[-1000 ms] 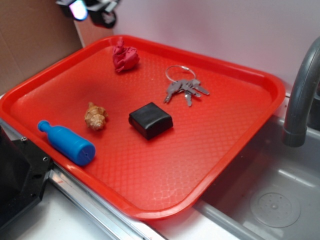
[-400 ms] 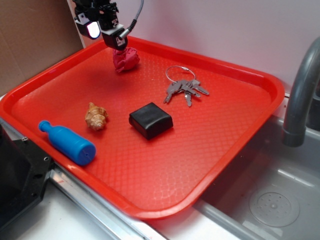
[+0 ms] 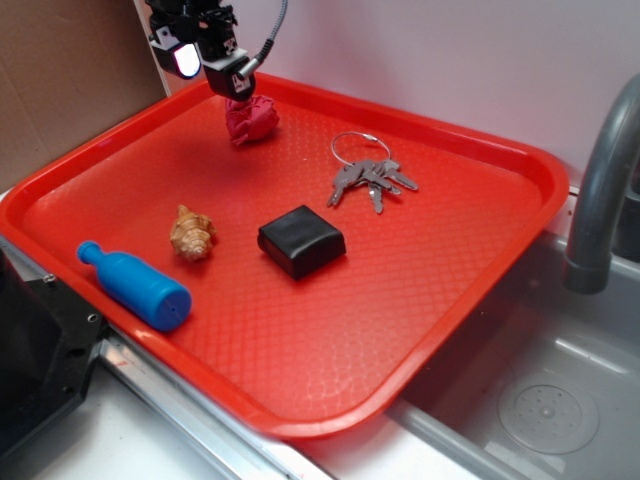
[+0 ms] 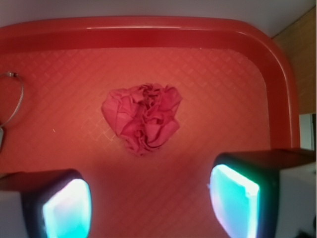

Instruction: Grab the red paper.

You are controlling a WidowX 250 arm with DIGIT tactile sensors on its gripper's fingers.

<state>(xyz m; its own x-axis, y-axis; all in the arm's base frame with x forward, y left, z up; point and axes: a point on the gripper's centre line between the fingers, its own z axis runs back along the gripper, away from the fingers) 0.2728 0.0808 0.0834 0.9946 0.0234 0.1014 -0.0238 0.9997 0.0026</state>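
The red paper [image 3: 252,120] [image 4: 142,116], a crumpled crimson wad, lies at the far left of the red tray [image 3: 420,300]. My gripper [image 3: 215,70] [image 4: 148,198] hovers just above it, close to the tray's back rim. The jaws stand wide open with only bare tray floor between the two glowing pads [image 4: 67,208]. In the wrist view the paper sits ahead of the fingertips, centred between them and not touched.
On the tray lie a ring of keys [image 3: 368,175], a black box [image 3: 301,240], a tan seashell [image 3: 191,233] and a blue bottle [image 3: 135,285]. A cardboard wall [image 3: 60,80] stands at left. A sink [image 3: 540,400] with a grey faucet [image 3: 600,190] is at right.
One second ago the gripper sat higher, at the frame's top edge. It has come down to just above the red paper, then held still over the last half second.
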